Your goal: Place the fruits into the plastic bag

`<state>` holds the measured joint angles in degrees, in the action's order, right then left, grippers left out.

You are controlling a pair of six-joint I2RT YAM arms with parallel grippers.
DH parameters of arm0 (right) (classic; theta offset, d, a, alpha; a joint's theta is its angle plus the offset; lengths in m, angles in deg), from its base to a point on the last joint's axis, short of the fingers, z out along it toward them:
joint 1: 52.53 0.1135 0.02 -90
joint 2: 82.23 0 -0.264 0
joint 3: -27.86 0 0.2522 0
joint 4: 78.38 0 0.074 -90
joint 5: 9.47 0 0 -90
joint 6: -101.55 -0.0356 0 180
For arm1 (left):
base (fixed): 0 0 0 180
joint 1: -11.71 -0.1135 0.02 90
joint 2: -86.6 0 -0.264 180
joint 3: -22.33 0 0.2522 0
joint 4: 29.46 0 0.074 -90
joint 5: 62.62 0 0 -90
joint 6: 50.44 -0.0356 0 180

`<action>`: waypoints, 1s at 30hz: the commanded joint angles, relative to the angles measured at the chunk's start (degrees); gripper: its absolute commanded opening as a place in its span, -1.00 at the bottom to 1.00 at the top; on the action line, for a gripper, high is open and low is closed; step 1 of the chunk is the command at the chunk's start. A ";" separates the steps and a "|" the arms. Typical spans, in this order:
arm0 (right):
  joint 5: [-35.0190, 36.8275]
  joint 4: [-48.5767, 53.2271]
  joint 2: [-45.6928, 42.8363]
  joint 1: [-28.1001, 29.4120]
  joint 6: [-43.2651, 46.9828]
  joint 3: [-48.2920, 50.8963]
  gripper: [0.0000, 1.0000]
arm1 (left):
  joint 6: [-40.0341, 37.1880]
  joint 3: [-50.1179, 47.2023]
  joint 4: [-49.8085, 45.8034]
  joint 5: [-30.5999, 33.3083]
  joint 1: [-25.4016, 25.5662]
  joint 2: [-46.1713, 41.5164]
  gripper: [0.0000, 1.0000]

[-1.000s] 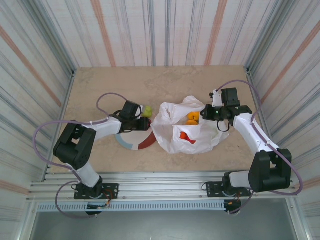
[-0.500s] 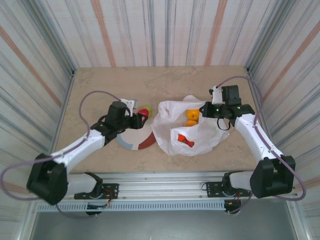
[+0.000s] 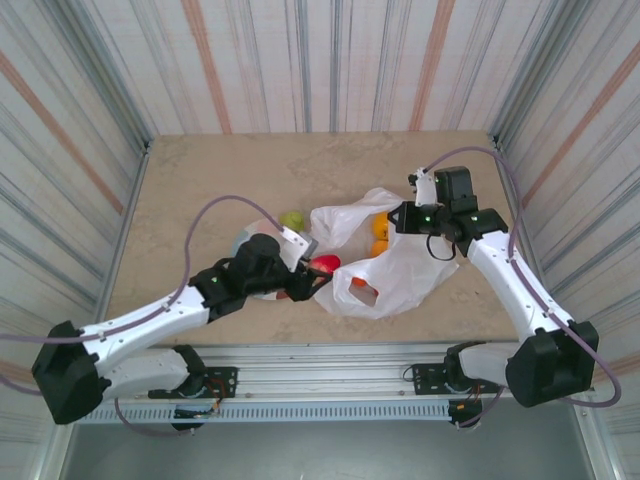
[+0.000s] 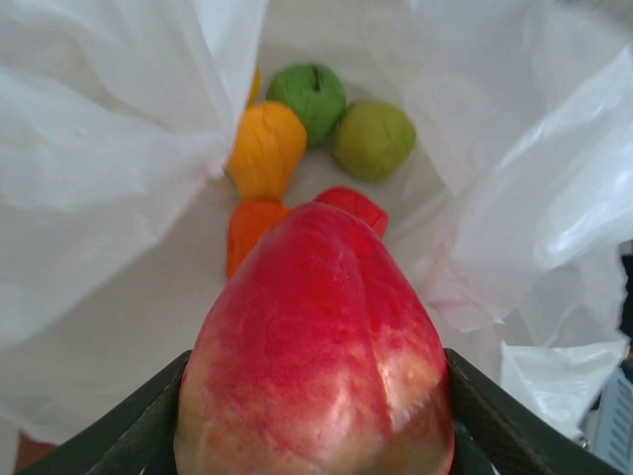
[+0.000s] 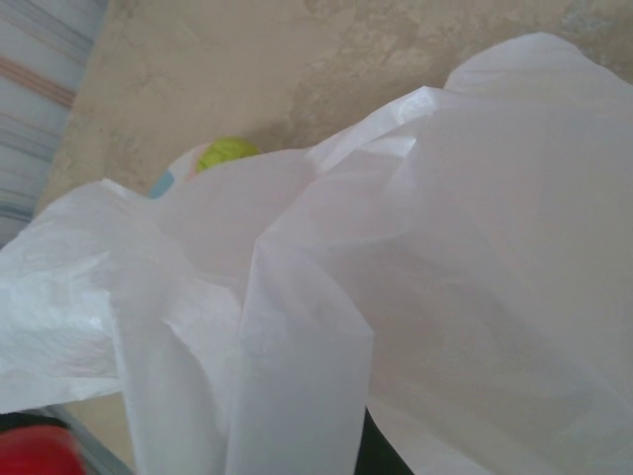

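From above, the left gripper (image 3: 316, 268) has swung from the plate (image 3: 243, 240) to the plastic bag (image 3: 400, 275) in the middle of the table, clamped on a red fruit (image 3: 324, 264), while the right gripper (image 3: 404, 217) pinches the bag's rim up; the left wrist view looks past that fruit at five fruits (image 4: 265, 148) already inside, and the right wrist view finds one green fruit (image 5: 226, 153) left out beyond the bag, so I'd say two remain.

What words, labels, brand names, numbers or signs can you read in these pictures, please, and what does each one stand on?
There is no text that can be read.
The plastic bag is plain white, with no print.
The red fruit in the left end effector has no sticker or label.
The fruits in the bag have no marks.
The right arm has no lettering sharp enough to read.
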<state>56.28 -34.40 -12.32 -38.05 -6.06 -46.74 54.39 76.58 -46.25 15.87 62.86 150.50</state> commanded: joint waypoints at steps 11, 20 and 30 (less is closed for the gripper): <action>-0.48 0.28 -2.05 1.81 -3.22 -1.40 -1.00 | -3.27 6.74 9.60 3.69 1.93 18.41 -0.01; 1.36 1.03 -1.95 0.85 -0.22 1.46 -1.00 | 6.78 19.29 13.99 24.11 1.93 34.76 -0.04; -5.34 -2.12 -0.92 -3.80 1.64 4.94 -1.00 | 9.25 29.96 17.14 32.61 2.29 48.86 0.05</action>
<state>54.24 -35.25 -13.67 -41.11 -5.95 -42.76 62.09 103.70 -31.12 43.79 64.72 197.03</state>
